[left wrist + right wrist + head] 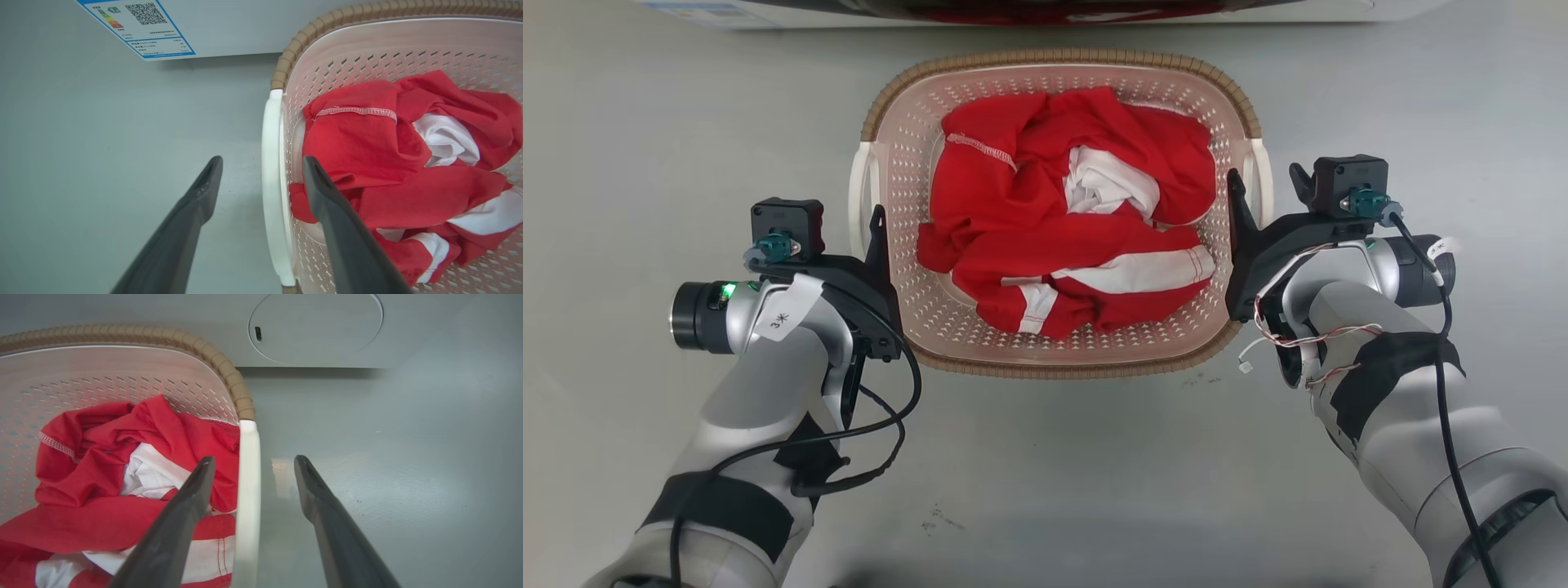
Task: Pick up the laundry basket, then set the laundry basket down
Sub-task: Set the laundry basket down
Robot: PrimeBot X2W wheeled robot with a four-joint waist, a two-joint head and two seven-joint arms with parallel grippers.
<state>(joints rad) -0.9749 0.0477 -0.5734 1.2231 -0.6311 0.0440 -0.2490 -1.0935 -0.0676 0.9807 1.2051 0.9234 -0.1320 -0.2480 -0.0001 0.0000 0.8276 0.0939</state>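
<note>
So we've got the grey floor (1045,490) carrying everything, and a white appliance (1339,8) runs along its far edge. The laundry basket (1058,59) sits flat on the floor just in front of that appliance, squarely between our two arms. Inside it is a crumpled heap of red and white clothes (1045,220), so it won't be feather-light. On to the grippers. The left gripper (261,160) is spread open over the left white handle (859,196), one finger outside the basket above the floor and the other inside, over the red cloth. The right gripper (252,459) mirrors that on the right white handle (1262,175), also open, with the handle bar running up between its fingers. In both wrist views we can see a gap on each side of the bar, so nothing is gripped yet. Our read is that we're at the very start of the pick-up: lined up on both handles, with the squeeze not yet done. Next we'd want both sets of fingers to close on the handles, ideally together, then a level lift with both arms so the basket doesn't tip or twist. One thing to watch is the inner left finger snagging the red cloth as it closes.
</note>
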